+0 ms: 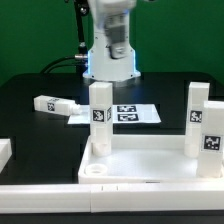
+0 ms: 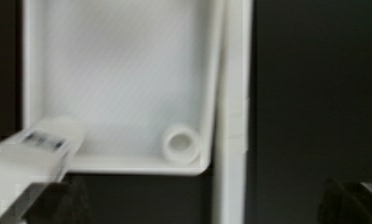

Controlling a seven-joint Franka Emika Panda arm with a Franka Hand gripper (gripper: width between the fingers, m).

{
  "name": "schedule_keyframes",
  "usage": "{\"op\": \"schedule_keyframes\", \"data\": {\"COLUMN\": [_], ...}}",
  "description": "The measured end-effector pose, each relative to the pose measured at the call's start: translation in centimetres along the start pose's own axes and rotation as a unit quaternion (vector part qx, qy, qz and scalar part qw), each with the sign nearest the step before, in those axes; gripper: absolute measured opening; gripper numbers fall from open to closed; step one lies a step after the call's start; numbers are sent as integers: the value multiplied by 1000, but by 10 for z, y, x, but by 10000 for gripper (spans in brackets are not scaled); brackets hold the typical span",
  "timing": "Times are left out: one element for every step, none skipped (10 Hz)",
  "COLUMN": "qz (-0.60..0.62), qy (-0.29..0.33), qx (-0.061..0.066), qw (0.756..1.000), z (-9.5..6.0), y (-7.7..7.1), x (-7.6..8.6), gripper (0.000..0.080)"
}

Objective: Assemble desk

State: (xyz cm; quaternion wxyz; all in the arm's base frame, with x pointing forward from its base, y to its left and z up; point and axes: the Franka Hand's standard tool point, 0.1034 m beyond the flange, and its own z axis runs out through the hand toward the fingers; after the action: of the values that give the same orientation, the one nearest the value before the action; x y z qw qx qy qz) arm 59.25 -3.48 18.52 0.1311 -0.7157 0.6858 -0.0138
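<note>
1. Three white square legs (image 1: 99, 118) (image 1: 196, 118) with black-and-white tags stand upright in the white rimmed tabletop (image 1: 140, 164), near the front of the black table (image 1: 25, 125).
2. One more leg (image 1: 52, 103) lies loose behind.
3. Gripper (image 1: 117, 45): it is apart.

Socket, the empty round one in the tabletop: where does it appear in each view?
Exterior view: socket sits low, left of centre, just in front of an upright leg.
Wrist view: socket lies in the tray's inner corner, near a tagged leg.
Shared landmark: the tabletop rim's corner beside it.
</note>
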Motion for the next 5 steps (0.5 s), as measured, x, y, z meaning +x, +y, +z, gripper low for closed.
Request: {"op": "schedule_keyframes", "data": {"qz": [13, 25, 22, 21, 24], "qy": [-11, -10, -10, -10, -10], "qx": [-15, -14, -16, -16, -16], "qw": [1000, 1000, 1000, 1000, 1000], "z": [-7, -10, -8, -7, -6], "y": [19, 22, 21, 22, 22], "x": [21, 26, 24, 23, 25], "gripper": [649, 649, 649, 649, 649]}}
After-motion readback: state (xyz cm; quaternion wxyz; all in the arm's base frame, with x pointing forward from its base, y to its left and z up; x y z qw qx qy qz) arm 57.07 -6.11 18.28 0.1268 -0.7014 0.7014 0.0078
